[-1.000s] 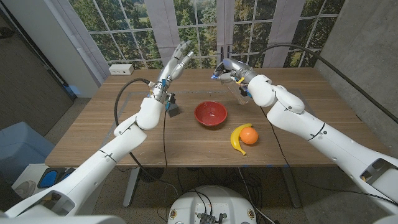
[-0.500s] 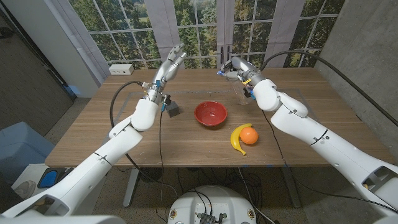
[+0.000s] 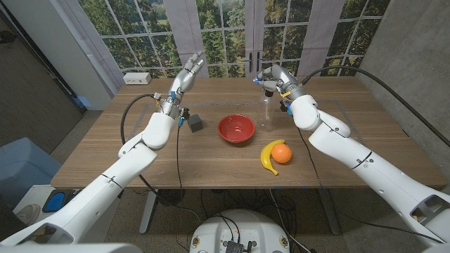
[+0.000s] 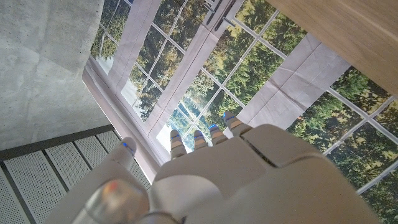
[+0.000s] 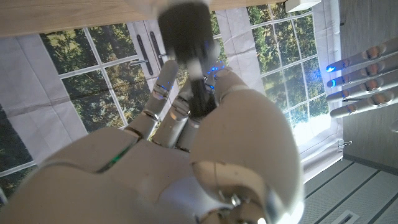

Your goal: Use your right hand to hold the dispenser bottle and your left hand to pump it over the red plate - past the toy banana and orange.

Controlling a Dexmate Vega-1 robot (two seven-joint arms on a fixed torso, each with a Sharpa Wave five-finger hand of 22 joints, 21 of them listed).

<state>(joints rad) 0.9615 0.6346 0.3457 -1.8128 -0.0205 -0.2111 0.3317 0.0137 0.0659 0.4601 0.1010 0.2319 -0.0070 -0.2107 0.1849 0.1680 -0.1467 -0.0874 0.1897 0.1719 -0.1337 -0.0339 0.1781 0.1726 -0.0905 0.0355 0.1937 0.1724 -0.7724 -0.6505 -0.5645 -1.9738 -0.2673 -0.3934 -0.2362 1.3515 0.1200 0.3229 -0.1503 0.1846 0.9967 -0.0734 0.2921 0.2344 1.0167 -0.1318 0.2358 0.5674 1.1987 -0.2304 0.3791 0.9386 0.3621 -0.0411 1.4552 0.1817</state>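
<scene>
Since the earlier frame, right hand (image 3: 271, 76) has carried the dispenser bottle (image 3: 266, 112) toward the robot, fingers clasping its top. Left hand (image 3: 187, 73) hangs raised with fingers spread, holding nothing; red plate (image 3: 237, 128) sits on the bench between the hands.

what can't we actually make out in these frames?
- dispenser bottle: clear, small in the head view; liquid level unreadable.
- Pump head: blurred in the right wrist view, and the right hand covers it in the head view.
- left hand: its palm faces away in the left wrist view.
</scene>
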